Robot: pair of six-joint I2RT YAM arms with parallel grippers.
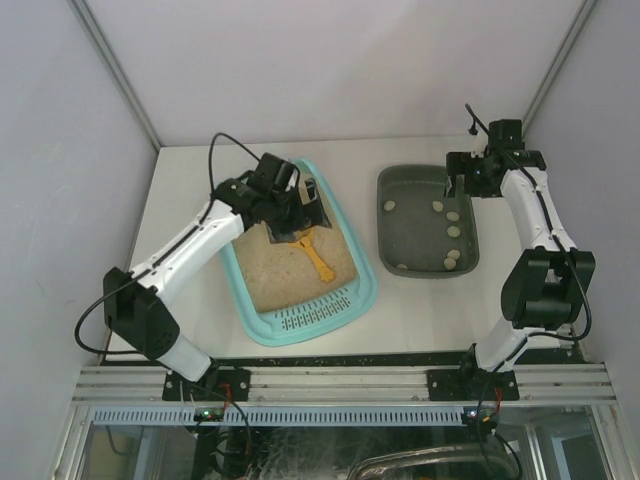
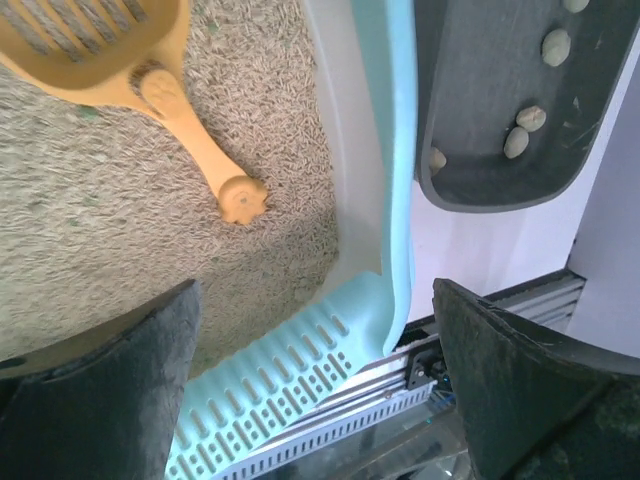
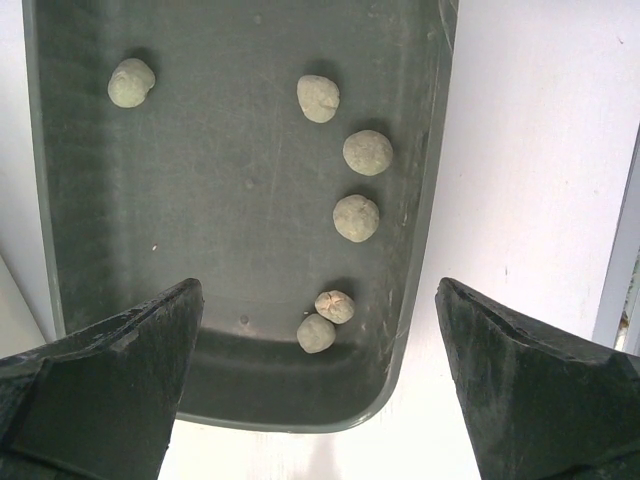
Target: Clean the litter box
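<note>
The turquoise litter box (image 1: 366, 290) lies left of centre, with tan sand (image 1: 285, 275) inside and its slotted grate (image 1: 312, 318) at the near end. An orange scoop (image 1: 314, 257) lies on the sand. My left gripper (image 1: 298, 208) hovers open and empty over the box's far end, above the scoop's head. In the left wrist view the scoop (image 2: 190, 140) lies ahead of the open left gripper (image 2: 315, 290), with the grate (image 2: 270, 390) below. My right gripper (image 1: 458, 188) is open and empty over the dark grey tray's far end.
The dark grey tray (image 1: 400, 225) stands right of the litter box and holds several pale round clumps (image 3: 361, 217). It also shows in the left wrist view (image 2: 480, 80). The aluminium frame rail (image 1: 340, 385) runs along the near edge. White walls enclose the table.
</note>
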